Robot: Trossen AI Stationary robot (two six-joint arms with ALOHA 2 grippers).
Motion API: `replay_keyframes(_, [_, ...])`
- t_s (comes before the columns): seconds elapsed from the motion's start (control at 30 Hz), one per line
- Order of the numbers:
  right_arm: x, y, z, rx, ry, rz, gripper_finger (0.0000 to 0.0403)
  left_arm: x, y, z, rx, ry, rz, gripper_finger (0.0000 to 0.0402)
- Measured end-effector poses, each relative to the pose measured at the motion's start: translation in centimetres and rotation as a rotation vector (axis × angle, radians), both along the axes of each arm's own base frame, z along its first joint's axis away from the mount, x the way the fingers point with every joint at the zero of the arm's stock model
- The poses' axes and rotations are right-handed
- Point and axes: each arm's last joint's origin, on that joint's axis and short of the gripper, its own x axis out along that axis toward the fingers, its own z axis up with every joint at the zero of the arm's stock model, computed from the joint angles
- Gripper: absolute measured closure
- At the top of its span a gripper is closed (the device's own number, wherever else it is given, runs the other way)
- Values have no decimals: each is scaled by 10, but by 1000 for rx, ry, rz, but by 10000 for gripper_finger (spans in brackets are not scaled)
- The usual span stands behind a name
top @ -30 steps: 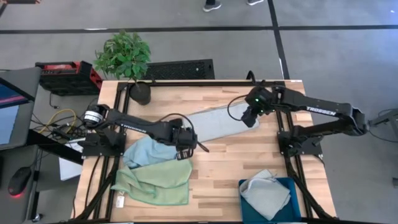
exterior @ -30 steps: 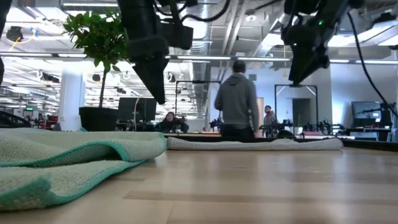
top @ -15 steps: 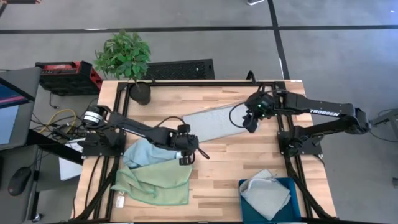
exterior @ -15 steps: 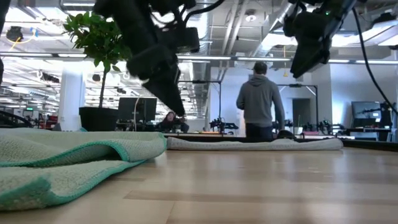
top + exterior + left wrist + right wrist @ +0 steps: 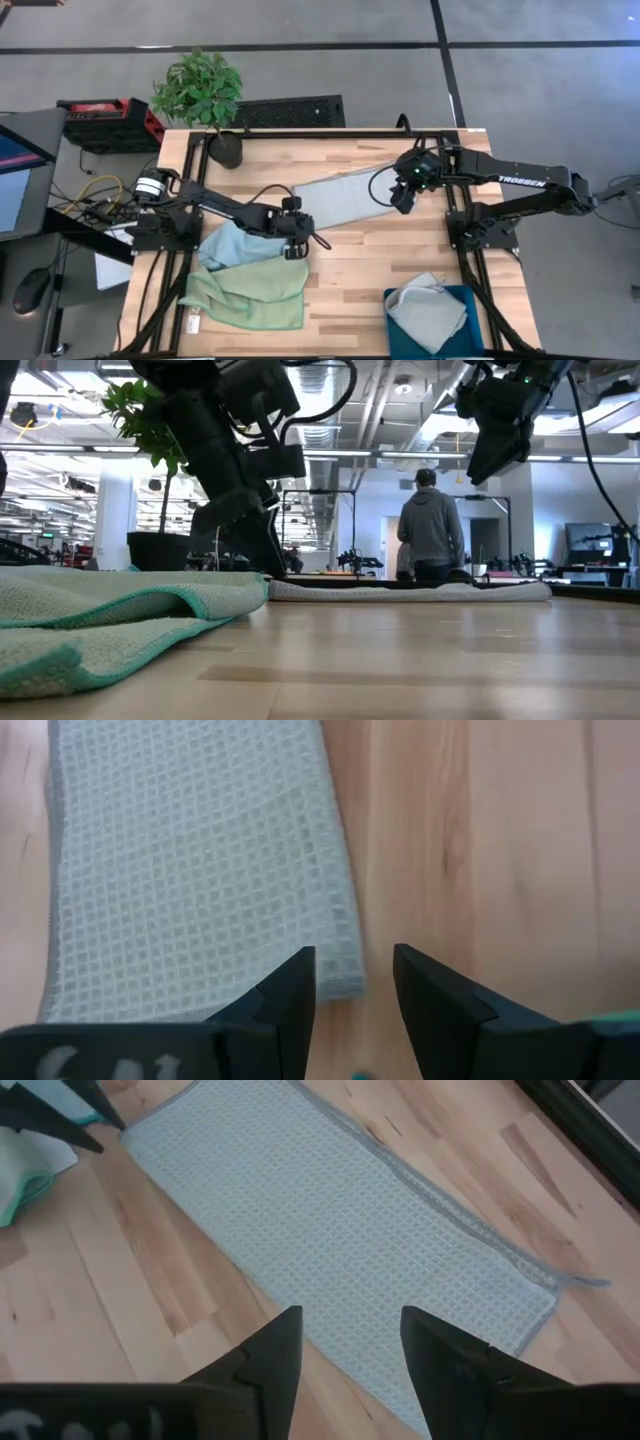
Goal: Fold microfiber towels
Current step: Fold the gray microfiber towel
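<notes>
A light grey microfiber towel (image 5: 345, 195), folded into a long strip, lies flat mid-table. My left gripper (image 5: 355, 955) is open and slants down at the strip's near left corner (image 5: 340, 982). One finger stands over the corner and the other over bare wood. My right gripper (image 5: 350, 1315) hangs open, high above the strip's right end (image 5: 500, 1295). A light blue towel (image 5: 235, 245) and a pale green one (image 5: 250, 290) lie bunched at the near left. Another grey towel (image 5: 428, 312) lies in the teal bin (image 5: 475, 300). My left gripper has its fingertips (image 5: 268, 565) low at the grey towel's near left corner, coming slanting down from the table's left. I cannot tell whether they touch the cloth or the table.
A potted plant (image 5: 200, 90) stands at the far left corner. The teal bin sits at the near right edge. Bare wood (image 5: 380, 255) lies between the grey strip and the bin. A person (image 5: 430, 530) stands in the room beyond the table.
My left gripper has come down and tipped flatter, moving forward a little toward the grey towel's near left corner, its fingers still open. The towels lie as before.
</notes>
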Motion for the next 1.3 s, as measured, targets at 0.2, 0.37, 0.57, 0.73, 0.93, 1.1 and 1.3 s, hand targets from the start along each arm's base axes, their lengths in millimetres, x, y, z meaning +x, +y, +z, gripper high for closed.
replay_keyframes(0.2, [0, 0, 0, 0, 0, 0, 208, 3, 7, -5, -5, 4, 6, 271])
replay_keyframes(0.37, [0, -1, 0, -1, -6, -2, 208, 8, 9, -21, -6, 62, -27, 271])
replay_keyframes(0.57, [0, -1, 0, -1, -5, -3, 207, 16, 8, -23, 26, 93, -61, 272])
replay_keyframes(0.73, [0, -1, 0, 0, -3, -3, 207, 13, 10, -23, 33, 125, -45, 283])
replay_keyframes(0.93, [-2, 0, 2, -3, -15, -3, 207, 10, 10, -22, -1, 146, 12, 355])
replay_keyframes(1.1, [-5, 1, 5, -6, -31, -3, 207, 16, 13, -12, -46, 178, 69, 395])
replay_keyframes(1.3, [-11, 2, 10, -16, -61, -5, 207, 19, 16, 9, -66, 270, 104, 399])
